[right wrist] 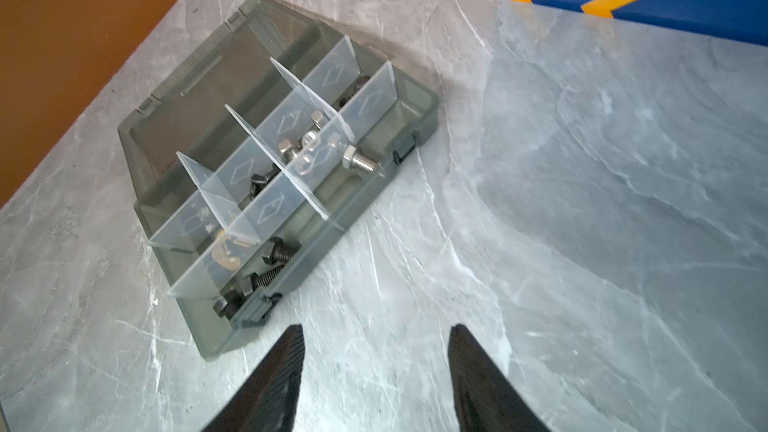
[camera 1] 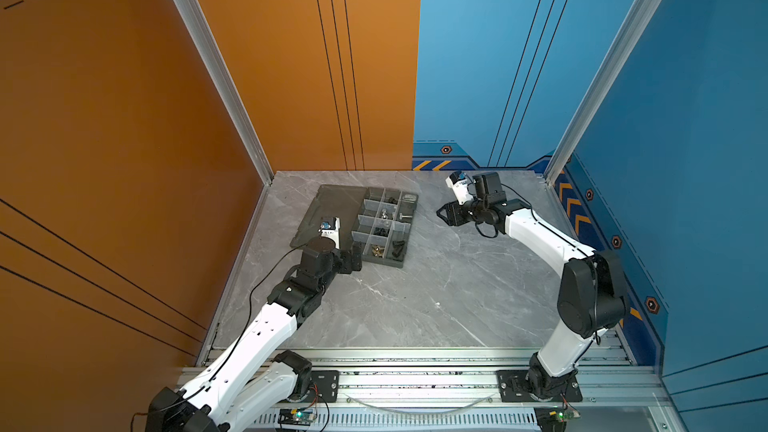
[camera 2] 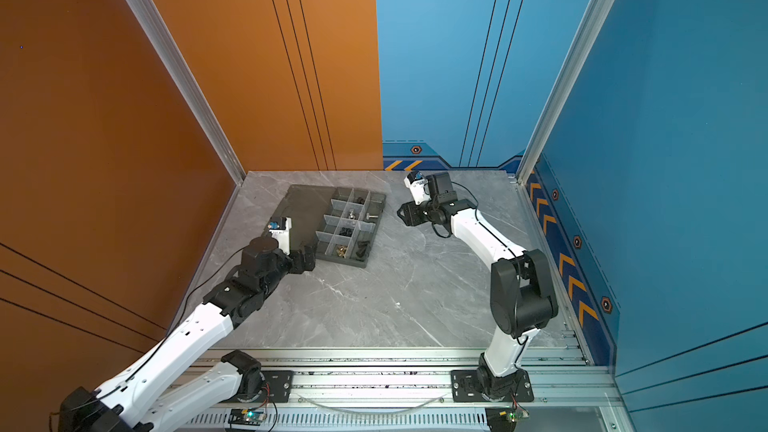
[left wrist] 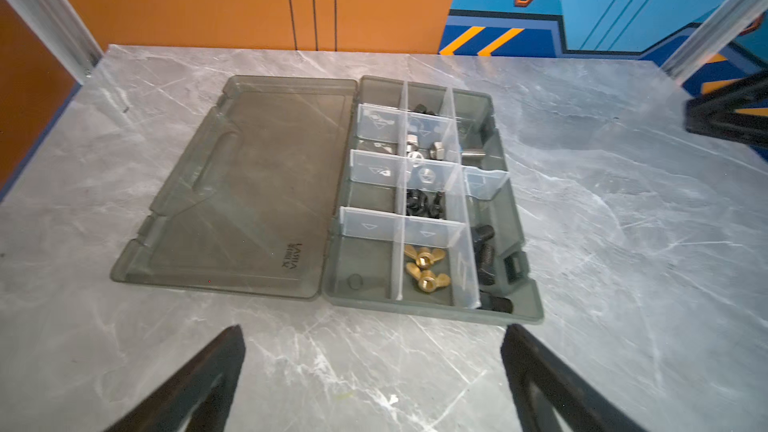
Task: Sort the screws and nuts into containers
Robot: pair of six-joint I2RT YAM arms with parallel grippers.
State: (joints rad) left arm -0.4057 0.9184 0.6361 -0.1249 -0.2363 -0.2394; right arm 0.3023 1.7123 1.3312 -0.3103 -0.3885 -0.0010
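The containers are cells of a dark grey organizer tray at the back left of the marble table. Brass winged nuts, black nuts and silver nuts lie in the middle column of cells. A silver screw and black screws lie in the column on the latch side. My left gripper hovers open just before the tray's near end, holding nothing. My right gripper stands open and empty, to the right of the tray.
The tray's flat lid lies open on the table to the left of the cells. Orange and blue walls close in the left, back and right. An aluminium rail runs along the front.
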